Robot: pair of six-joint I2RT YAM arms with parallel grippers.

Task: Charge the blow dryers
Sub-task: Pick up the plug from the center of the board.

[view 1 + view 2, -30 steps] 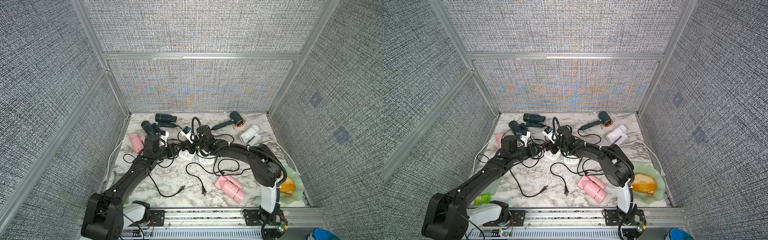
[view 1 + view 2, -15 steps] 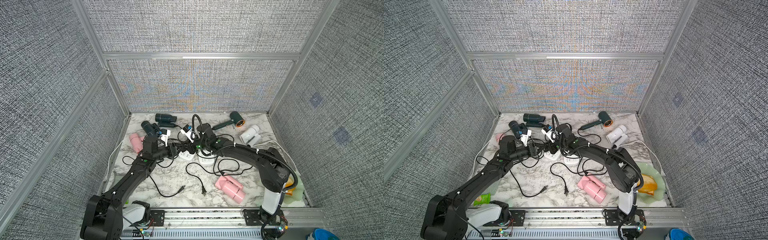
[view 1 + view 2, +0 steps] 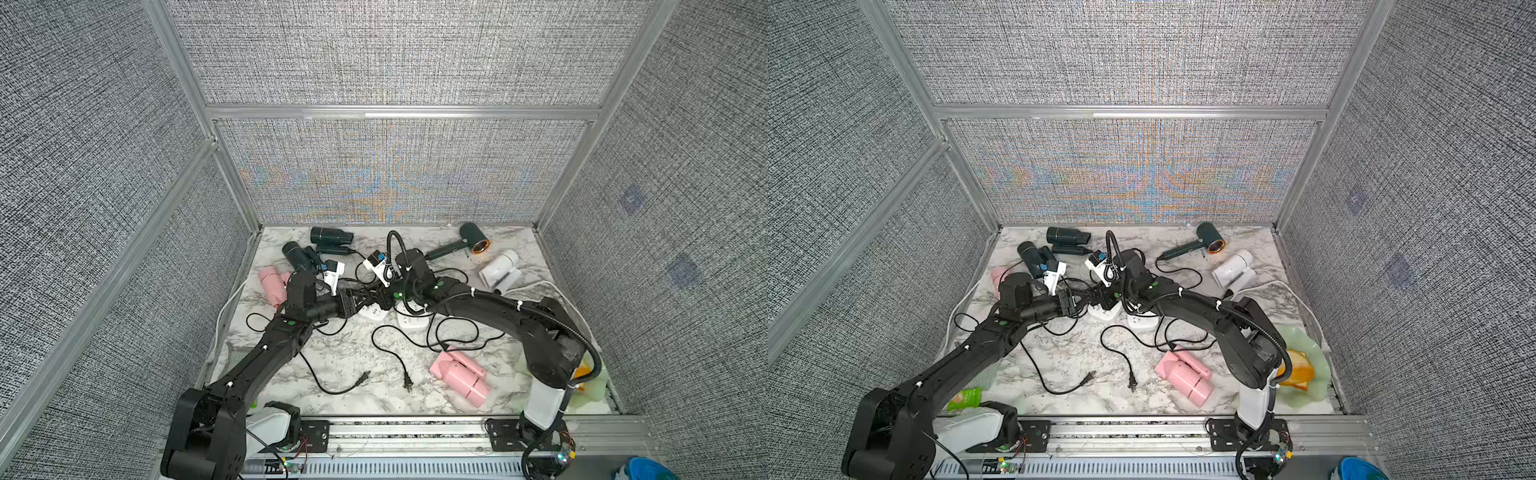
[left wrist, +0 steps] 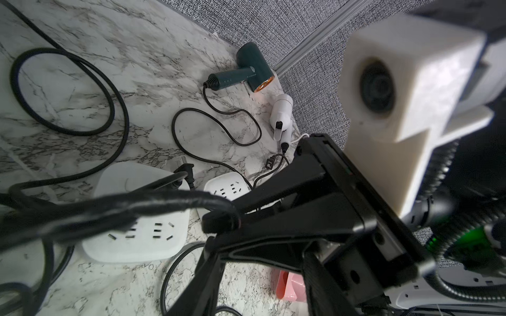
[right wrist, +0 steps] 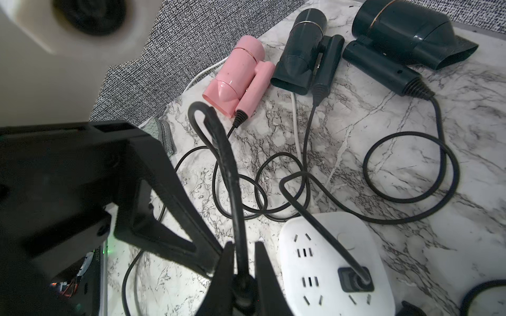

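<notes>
My right gripper [image 5: 242, 262] is shut on a black plug, and its cord [image 5: 219, 142] arches away over the marble. It hovers beside a white socket block [image 5: 336, 260] that has one black plug [image 5: 356, 281] seated in it. My left gripper [image 4: 260, 290] faces it tip to tip, jaws apart, with table showing between them. In both top views the two grippers [image 3: 357, 301] [image 3: 1100, 299] meet above the socket blocks [image 3: 411, 320]. The blow dryers lie around: two dark ones [image 3: 330, 237] [image 3: 297, 257], a copper-ringed one [image 3: 471, 241], a white one [image 3: 500, 268], and pink ones [image 3: 272, 282] [image 3: 459, 374].
Black cords loop across the middle, with two loose plugs [image 3: 363, 377] [image 3: 408, 380] near the front. A green plate [image 3: 1308, 390] holding something orange sits front right. A green packet [image 3: 963, 399] lies front left. Grey fabric walls close in three sides.
The right arm's elbow has swung out to the right and lower while its gripper stayed over the socket blocks. The left gripper edged closer to it, jaws slightly wider.
</notes>
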